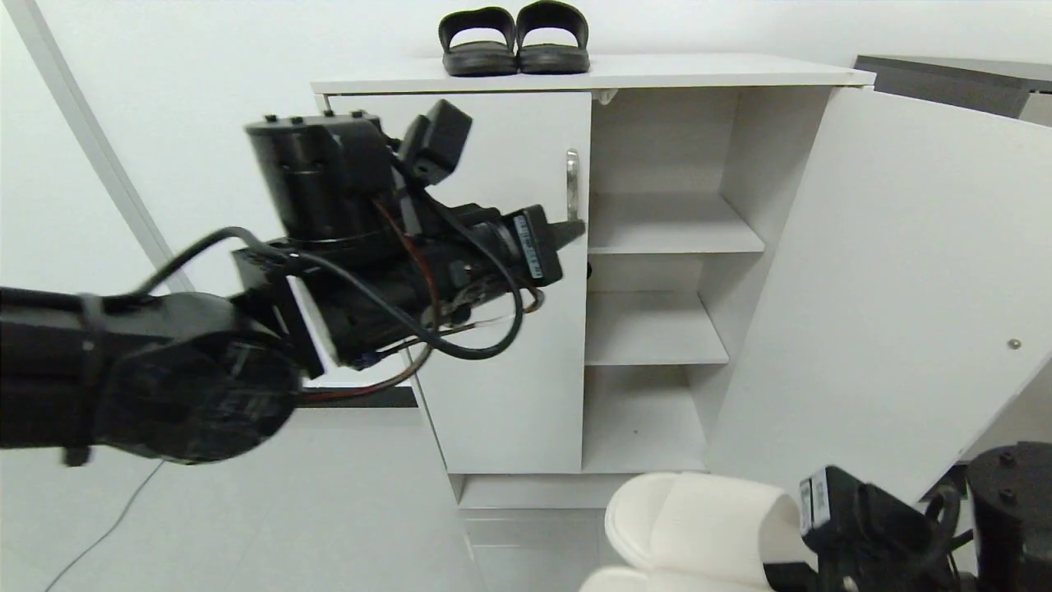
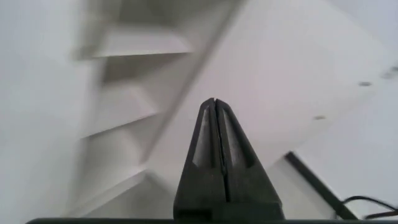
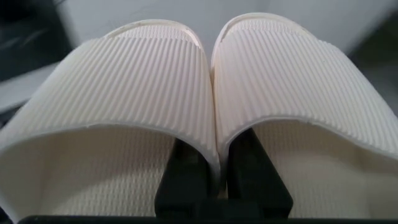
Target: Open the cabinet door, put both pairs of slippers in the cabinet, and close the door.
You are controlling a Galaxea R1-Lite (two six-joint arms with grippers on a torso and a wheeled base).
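Observation:
The white cabinet (image 1: 699,76) has its right door (image 1: 896,288) swung wide open and its left door (image 1: 509,395) closed. A pair of black slippers (image 1: 514,41) rests on the cabinet top. My left gripper (image 1: 578,232) is shut and empty, its tip just below the left door's metal handle (image 1: 572,182); in the left wrist view the gripper (image 2: 214,106) has its fingers pressed together before the open shelves. Low at the front right, my right gripper (image 1: 795,534) is shut on a pair of white slippers (image 1: 699,526), pinching the ribbed straps (image 3: 211,93) side by side.
Inside the open half are two shelves (image 1: 670,238) (image 1: 653,345) and a bottom compartment (image 1: 641,436), all bare. A grey unit (image 1: 962,82) stands behind the open door. A thin cable (image 1: 107,526) lies on the floor at the left.

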